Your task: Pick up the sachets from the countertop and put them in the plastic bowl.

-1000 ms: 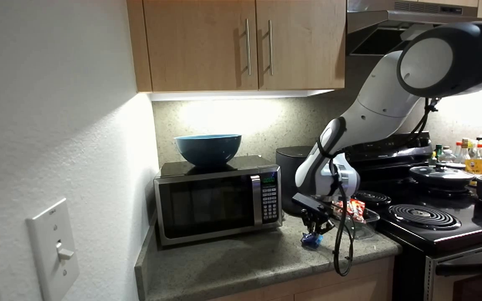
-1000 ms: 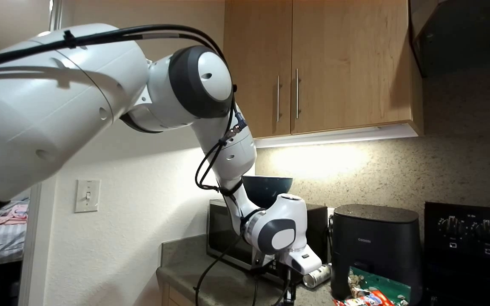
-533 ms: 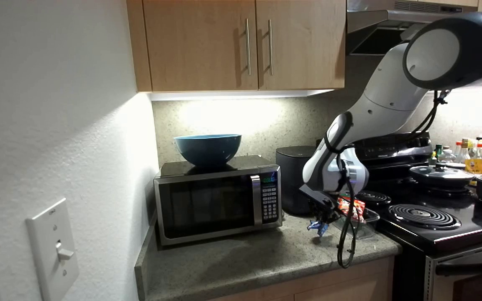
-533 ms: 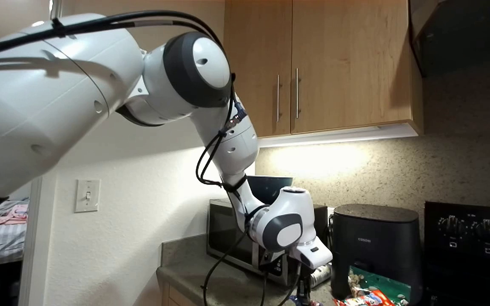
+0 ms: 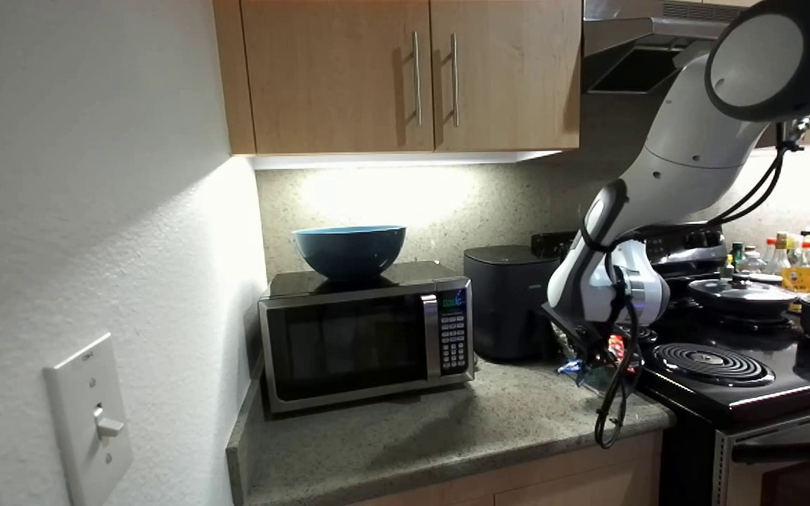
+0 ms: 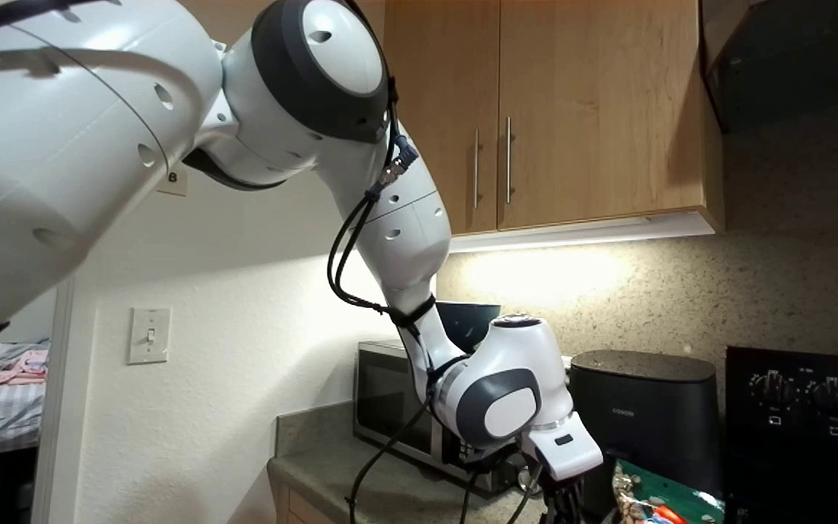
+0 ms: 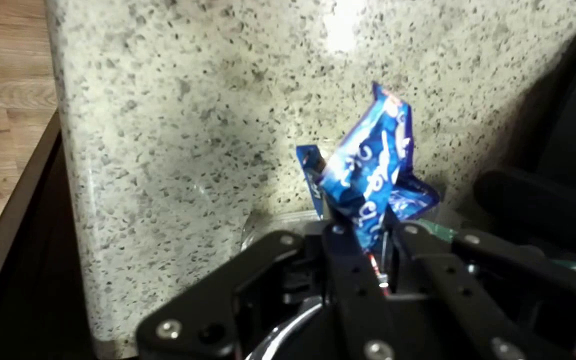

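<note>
Gripper (image 7: 366, 231) has the blue sachet (image 7: 368, 165) pinched, and it's poking out ahead over the speckled stone countertop (image 7: 193, 125), longer stretch roughly in line with the jaws in the wrist view. The clear plastic bowl (image 7: 268, 226) is back underneath, mostly hidden, bits of rim peeking out; in an exterior view that's toward the coil stove (image 5: 795, 376). So I'd scoot it stoveward until the whole sachet's inside the rim, then let go. It hangs just a little above the countertop, though.
</note>
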Robot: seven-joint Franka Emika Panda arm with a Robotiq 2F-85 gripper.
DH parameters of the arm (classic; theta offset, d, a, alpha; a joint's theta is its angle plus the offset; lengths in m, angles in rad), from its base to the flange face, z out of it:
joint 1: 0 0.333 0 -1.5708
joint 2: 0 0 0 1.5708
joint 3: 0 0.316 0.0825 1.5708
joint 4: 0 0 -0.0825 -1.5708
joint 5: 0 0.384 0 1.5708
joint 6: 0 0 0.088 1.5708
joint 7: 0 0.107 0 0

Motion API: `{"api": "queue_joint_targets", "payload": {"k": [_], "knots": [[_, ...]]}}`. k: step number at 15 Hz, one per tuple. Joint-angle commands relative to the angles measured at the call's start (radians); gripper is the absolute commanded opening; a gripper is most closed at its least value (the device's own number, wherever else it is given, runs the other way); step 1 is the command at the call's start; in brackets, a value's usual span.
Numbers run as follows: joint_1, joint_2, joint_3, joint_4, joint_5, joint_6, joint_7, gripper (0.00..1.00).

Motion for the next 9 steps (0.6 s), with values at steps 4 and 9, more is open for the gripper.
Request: {"api": "queue_joint_targets", "payload": {"k": [4, 9], "knots": [[-0.011, -0.031, 0.013, -0.037, 0.001, 0.028, 0.020, 0.04], [-0.004, 0.021, 0.062, 0.057, -0.020, -0.039, 0.005, 0.04]]}}
